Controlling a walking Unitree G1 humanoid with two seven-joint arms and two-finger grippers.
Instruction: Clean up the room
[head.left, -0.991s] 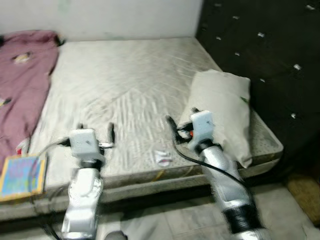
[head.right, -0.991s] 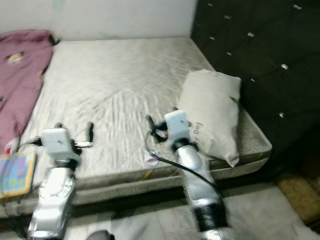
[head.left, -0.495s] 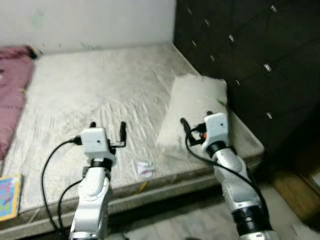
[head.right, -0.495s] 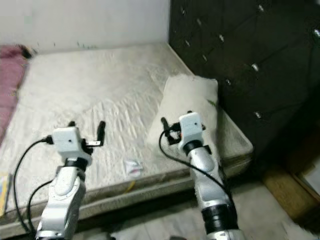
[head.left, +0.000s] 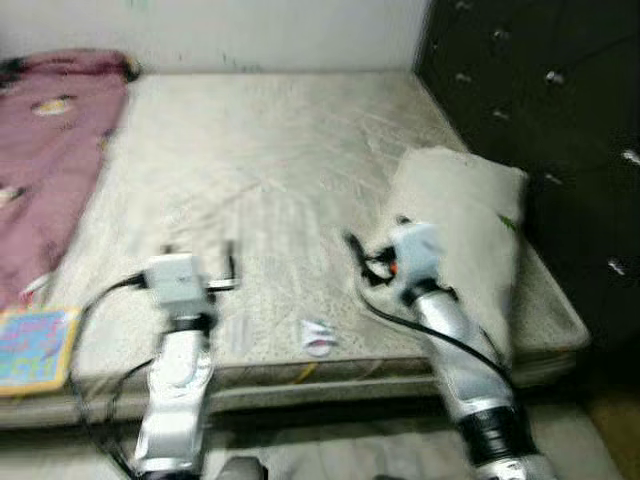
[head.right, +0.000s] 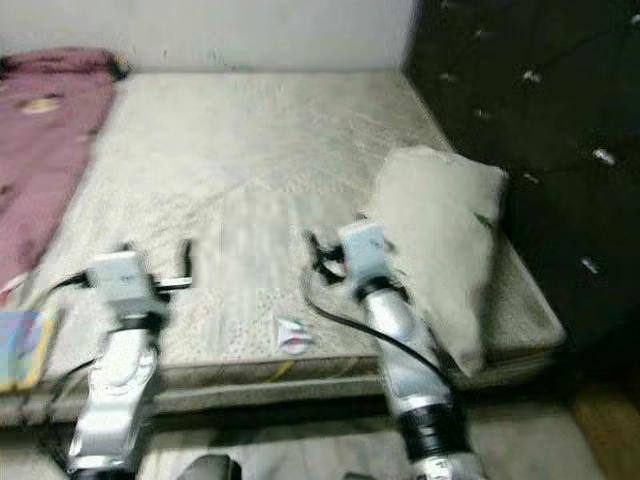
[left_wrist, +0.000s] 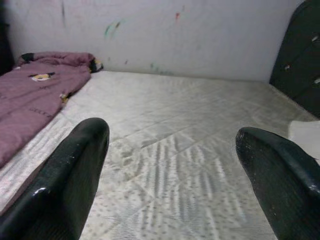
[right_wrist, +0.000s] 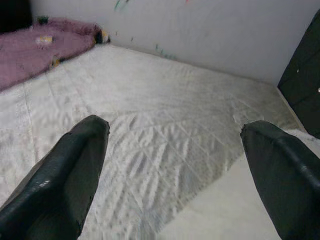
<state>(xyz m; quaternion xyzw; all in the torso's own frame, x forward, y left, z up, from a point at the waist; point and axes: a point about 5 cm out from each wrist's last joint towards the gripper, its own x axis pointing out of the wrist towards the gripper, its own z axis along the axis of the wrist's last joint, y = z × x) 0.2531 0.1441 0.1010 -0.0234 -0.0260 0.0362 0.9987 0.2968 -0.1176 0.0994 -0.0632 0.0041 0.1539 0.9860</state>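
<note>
Bare quilted mattress spanning the bed, bounded by a white wall and, on the robot's right, a dark tufted headboard. A pink blanket lies heaped along the mattress's left side. A pale pillow rests on its right side, near the headboard. A colourful book lies at the front left corner. A small crumpled wrapper sits near the front edge, between the arms. Left tool and right tool hover above the mattress, fingers spread wide, holding nothing.
</note>
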